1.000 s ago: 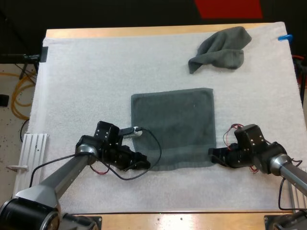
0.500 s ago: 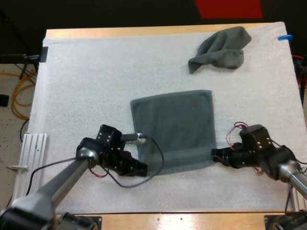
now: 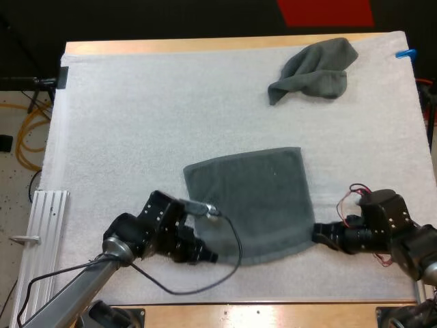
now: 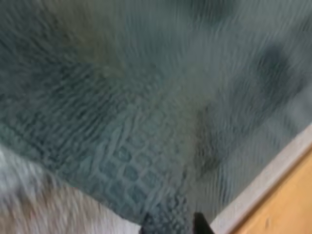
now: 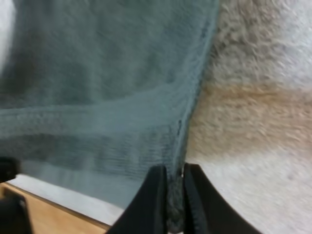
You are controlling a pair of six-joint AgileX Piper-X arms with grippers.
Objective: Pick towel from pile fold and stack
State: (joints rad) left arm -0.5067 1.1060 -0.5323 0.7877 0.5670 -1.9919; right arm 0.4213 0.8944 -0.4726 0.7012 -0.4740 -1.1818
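**1. Reference item.** The spread towel (image 3: 249,201), dark grey-green, lies opened out as a rough rectangle on the white mat (image 3: 130,116). All positions below are given relative to this towel.

**2. Left gripper (image 3: 208,257).** It is at the near left corner of the spread towel. In the left wrist view, the corner's woven border runs down between the two black fingers (image 4: 200,223), which press on it from both sides. The jaws are closed and grip the spread towel.

**3. Right gripper (image 3: 319,234).** It is at the near right corner of the spread towel. In the right wrist view, the fingers (image 5: 155,195) clamp the hemmed side edge between them, and the cloth spreads away from the pinch. The jaws are closed and grip the spread towel.

**4. Towel condition.** The far edge rests flat on the mat. The near edge runs in a bowed line between the two gripped corners. The rectangle sits slightly skewed.

**5. Crumpled towel (image 3: 314,68).** It is bunched in a heap on the mat, well apart from the spread towel and beyond its far right corner.

**6. Table (image 3: 205,45).** Bare wood shows as a strip past the mat, beyond the spread towel's far edge. A second strip shows on the near side, past the gripped corners.
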